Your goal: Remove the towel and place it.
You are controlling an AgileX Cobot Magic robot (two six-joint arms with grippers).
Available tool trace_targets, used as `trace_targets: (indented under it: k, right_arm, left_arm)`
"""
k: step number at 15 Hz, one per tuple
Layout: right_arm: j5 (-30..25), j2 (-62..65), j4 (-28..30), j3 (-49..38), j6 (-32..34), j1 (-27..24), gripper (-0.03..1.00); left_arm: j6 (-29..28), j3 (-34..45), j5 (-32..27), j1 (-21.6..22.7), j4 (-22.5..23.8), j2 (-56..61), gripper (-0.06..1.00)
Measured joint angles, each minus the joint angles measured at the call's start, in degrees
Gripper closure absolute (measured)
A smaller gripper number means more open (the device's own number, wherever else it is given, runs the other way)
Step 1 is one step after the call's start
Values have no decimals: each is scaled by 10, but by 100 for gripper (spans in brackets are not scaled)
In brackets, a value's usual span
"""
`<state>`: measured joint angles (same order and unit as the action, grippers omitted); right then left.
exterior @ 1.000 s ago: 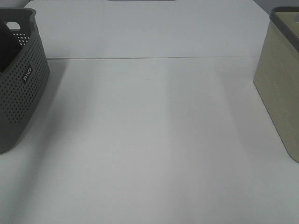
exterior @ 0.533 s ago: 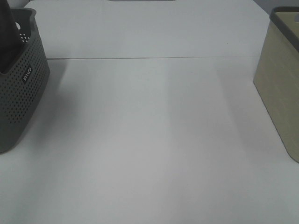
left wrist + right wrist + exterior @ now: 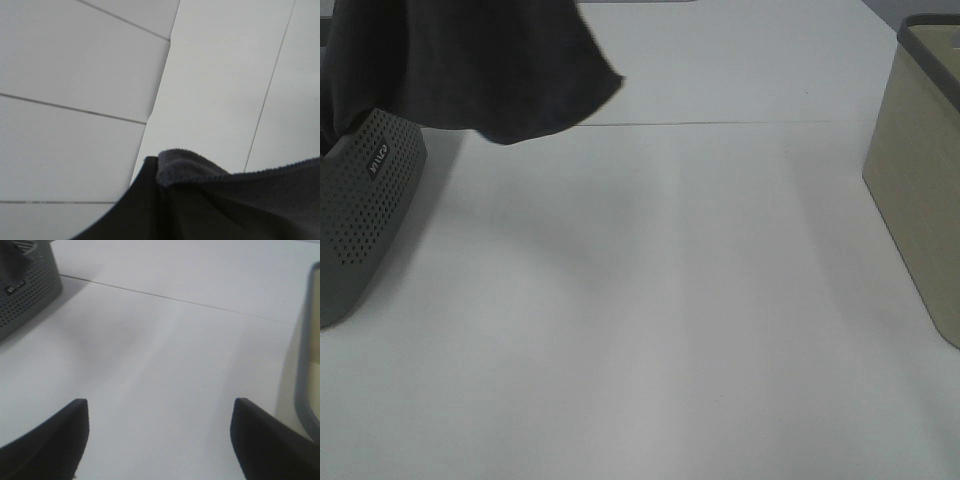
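The dark charcoal-grey towel hangs in the air at the back left, above the perforated grey basket, and its lower edge reaches past the basket's right rim. In the left wrist view the towel is bunched against a dark finger. The rest of my left gripper is hidden by the cloth and is out of the high view. My right gripper is open and empty, high over the bare white table, between the two baskets.
A beige basket with a grey rim stands at the right edge and also shows in the right wrist view. The grey basket shows far off in the right wrist view. A seam crosses the table at the back.
The towel has come up out of the grey basket and now hangs high, spreading to the right over the basket's rim. The right gripper's surroundings are unchanged.
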<state>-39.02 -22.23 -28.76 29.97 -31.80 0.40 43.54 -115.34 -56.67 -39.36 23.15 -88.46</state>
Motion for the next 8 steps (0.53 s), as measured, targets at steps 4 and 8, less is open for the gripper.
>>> trace_targets:
  k: [4, 8]
  right_arm:
    - [78, -160, -212, 0, -304, 0, 20]
    - [-31, -327, -416, 30, -592, 0, 20]
  left_arm:
    - [-21, 0, 60, -73, 0, -17, 94]
    - [-22, 0, 64, -107, -9, -33, 94]
